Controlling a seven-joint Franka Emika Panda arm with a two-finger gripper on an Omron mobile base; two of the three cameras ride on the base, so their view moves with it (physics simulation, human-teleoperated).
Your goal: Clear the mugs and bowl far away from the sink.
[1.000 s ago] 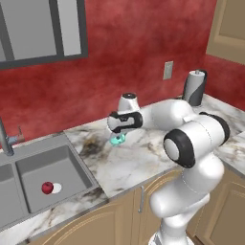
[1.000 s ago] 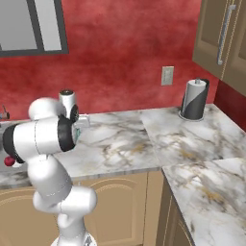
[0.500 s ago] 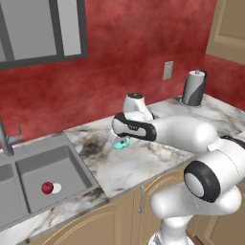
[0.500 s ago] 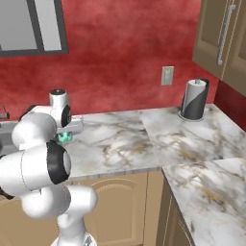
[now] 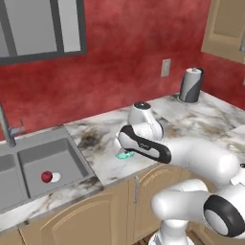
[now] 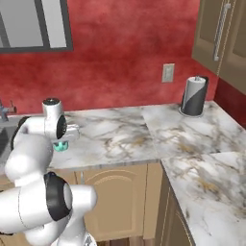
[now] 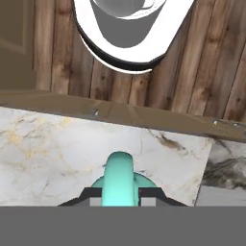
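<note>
One mint-green mug [image 7: 120, 180] sits pinched by its handle in our gripper [image 7: 120, 194], above the marble counter [image 5: 103, 158] just beside the sink [image 5: 38, 165].

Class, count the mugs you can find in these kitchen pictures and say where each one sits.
1. A mint-green mug is at the end effector, over the marble counter just right of the sink. Others may be hidden behind the arm.
</note>
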